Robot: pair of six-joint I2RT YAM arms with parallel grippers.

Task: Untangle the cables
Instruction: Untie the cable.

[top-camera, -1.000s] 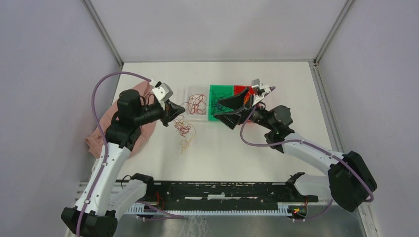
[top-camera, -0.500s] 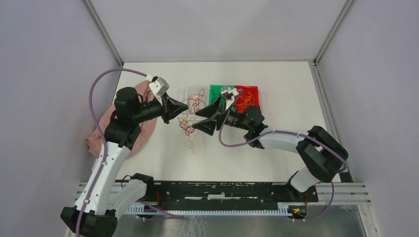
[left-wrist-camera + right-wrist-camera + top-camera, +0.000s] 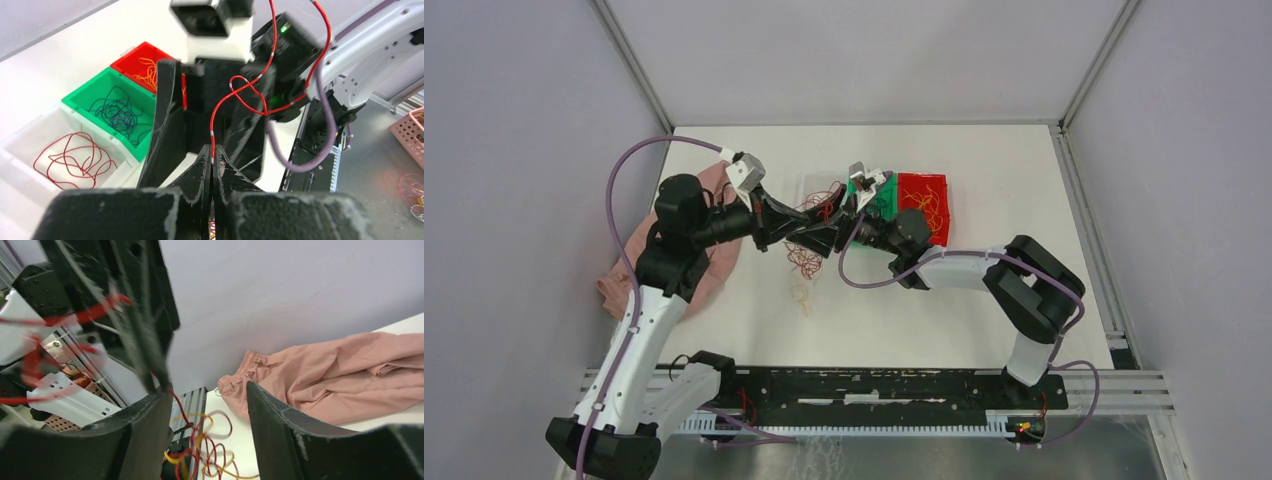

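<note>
here the left jaws are clenched on a single red cable (image 3: 212,129). it rises from the pinch and loops across in front of the other arm's wrist. the right jaws stand released, their fingers (image 3: 280,430) apart. a bunch of red and orange-yellow cables (image 3: 200,452) shows low in the gap between them, and i cannot tell whether either finger touches it.

seen from above, the two sets of jaws meet almost nose to nose over the bench (image 3: 944,310), just left of the bins. under them a red tangle (image 3: 801,262) hangs in the air from the left jaws, with a small yellow loop (image 3: 802,295) just nearer the arm bases and apart from it.

three bins sit side by side toward the back. the white bin (image 3: 20,150) holds loose red strands (image 3: 70,160). the green bin (image 3: 85,96) holds dark strands (image 3: 120,112). the red bin (image 3: 127,59) holds orange-yellow strands (image 3: 147,67).

a pink cloth (image 3: 639,250) lies crumpled at the left edge of the bench, partly under the left arm.
</note>
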